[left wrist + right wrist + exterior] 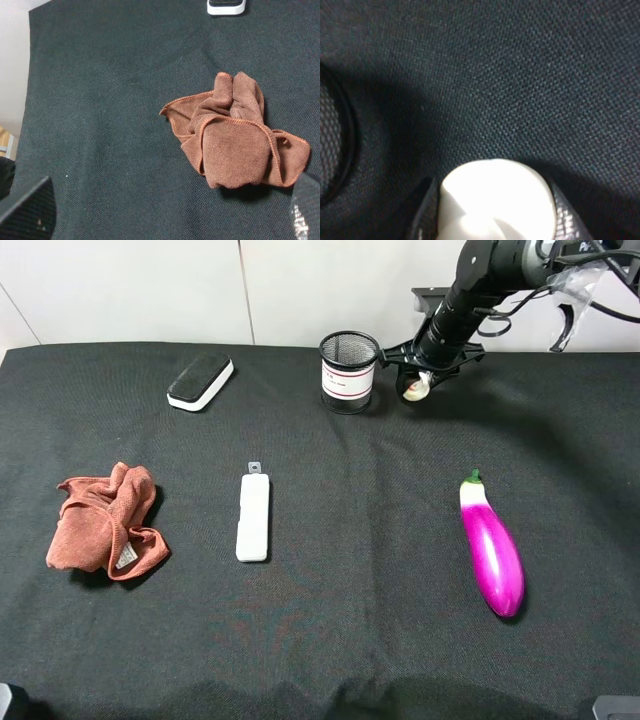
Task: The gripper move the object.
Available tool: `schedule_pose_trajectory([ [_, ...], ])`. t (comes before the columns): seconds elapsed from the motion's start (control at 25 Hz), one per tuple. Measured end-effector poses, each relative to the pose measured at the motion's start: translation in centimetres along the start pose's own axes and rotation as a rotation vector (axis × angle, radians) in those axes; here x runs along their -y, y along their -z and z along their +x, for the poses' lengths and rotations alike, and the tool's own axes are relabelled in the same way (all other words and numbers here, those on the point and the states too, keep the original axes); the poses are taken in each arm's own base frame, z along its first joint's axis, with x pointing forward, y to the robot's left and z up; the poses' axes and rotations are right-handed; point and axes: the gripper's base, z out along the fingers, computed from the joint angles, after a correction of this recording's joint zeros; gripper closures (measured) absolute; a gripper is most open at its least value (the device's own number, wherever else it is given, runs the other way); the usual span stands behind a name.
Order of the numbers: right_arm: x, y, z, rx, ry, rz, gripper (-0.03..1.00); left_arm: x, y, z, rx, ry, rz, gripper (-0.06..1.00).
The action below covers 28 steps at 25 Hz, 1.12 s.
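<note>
The object, a small cream-white garlic-like bulb point(417, 389), is at the back of the black table, just right of the mesh cup. My right gripper point(418, 383) is shut on it. In the right wrist view the bulb point(495, 200) sits between the two black fingers point(422, 217), close over the black cloth; I cannot tell whether it touches the cloth. My left gripper point(167, 220) is open and empty, its fingertips point(27, 210) high above the table, with a brown rag point(232, 137) on the cloth below and ahead of them. The left gripper is not in the exterior high view.
A black mesh cup point(349, 371) stands just left of the bulb. A purple eggplant point(491, 550) lies front right. A long white bar point(254, 517) lies mid-table, the brown rag point(104, 520) at left, and a black-and-white eraser block point(200, 380) back left.
</note>
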Motion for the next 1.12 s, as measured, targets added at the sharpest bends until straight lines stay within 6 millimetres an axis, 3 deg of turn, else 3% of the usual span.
schedule_pose_trajectory([
  [0.48, 0.0, 0.06, -0.09, 0.004, 0.001, 0.001, 0.63, 0.0, 0.0, 0.0, 0.0, 0.0, 0.0, -0.05],
  [0.8, 0.0, 0.06, -0.11, 0.006, 0.001, 0.001, 0.36, 0.0, 0.0, 0.0, 0.0, 0.0, 0.0, -0.05],
  [1.12, 0.0, 0.06, -0.09, 0.004, 0.002, 0.001, 0.33, 0.0, 0.0, 0.0, 0.0, 0.0, 0.0, -0.05],
])
